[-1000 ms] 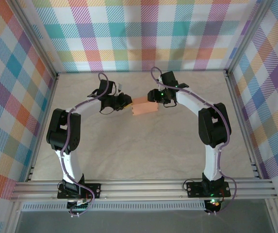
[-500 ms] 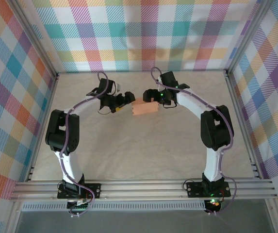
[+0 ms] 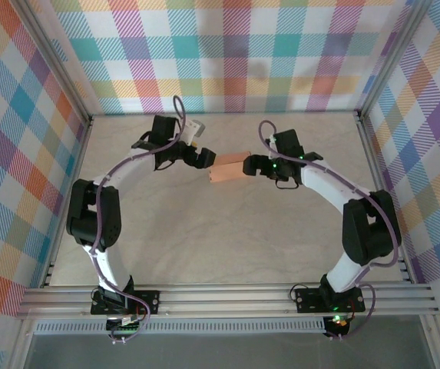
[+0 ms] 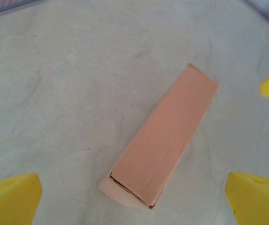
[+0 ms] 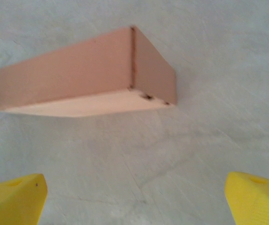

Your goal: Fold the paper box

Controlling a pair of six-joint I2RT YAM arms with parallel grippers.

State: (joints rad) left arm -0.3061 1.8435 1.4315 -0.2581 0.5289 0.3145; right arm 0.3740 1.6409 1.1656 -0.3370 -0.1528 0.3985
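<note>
In the last second both arms drew back from the box. The left gripper rose and the right gripper went to the right. Both claws are now spread wide and hold nothing; in the wrist views the yellow fingers stand apart from the card.

The box lies alone on the table, in the far middle. It is closed on every side I can see, so I judge the folding is done or nearly done. One end seam shows a thin dark gap.

There is free table on the near side. The far wall is nearer than the side walls.
</note>
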